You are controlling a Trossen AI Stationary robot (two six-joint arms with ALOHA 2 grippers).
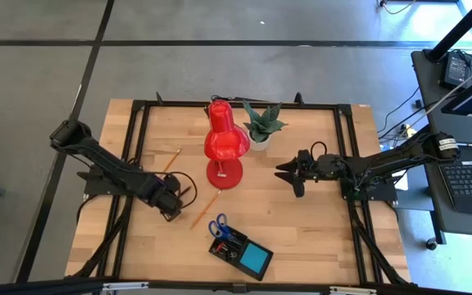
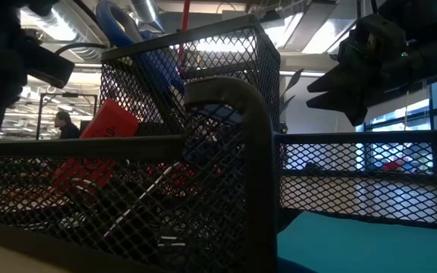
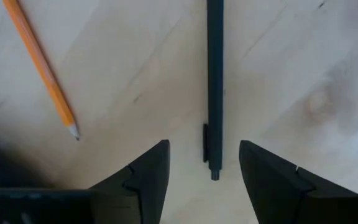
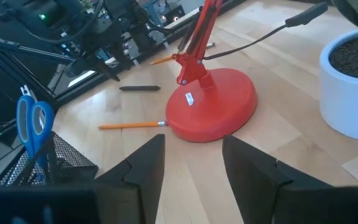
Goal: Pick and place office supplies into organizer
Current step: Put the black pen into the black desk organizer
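Organizer point(image 1: 238, 251) sits at the front edge of the worktop point(image 1: 318, 238), a bit right of centre, partly filled.

Done, judging by what's in it:
- blue-handled scissors point(image 1: 219, 227) standing upright in the tall mesh cup, handles up
- blue note pad point(image 1: 256, 259) lying in the flat compartment at the right end
- small red block point(image 2: 105, 125) leaning inside the mesh, seen in the low view
- some dark small bits in the middle compartments, too small to identify or count

Left to do:
- black pen point(image 3: 214, 87) lying flat on the worktop, directly in front of the left hand point(image 3: 204, 177)
- orange pencil point(image 1: 205, 210) between the left hand and the lamp base
- second orange pencil point(image 1: 170, 159) farther back on the left side

Counts visible: 1 scissors, 1 note pad, 1 red block, 1 pen, 2 pencils. So 3 long items out, at least 3 items in. Roughly half done, my estimate.

Hands:
- Left hand is low over the worktop left of centre, fingers partly open, straddling the clip end of the pen, holding nothing. Pen not gripped.
- Right hand point(image 1: 289, 173) hovers right of the red desk lamp point(image 1: 224, 143), near the potted plant point(image 1: 261, 124), fingers partly apart, empty. Looks idle.

Lamp and plant aren't part of the job.
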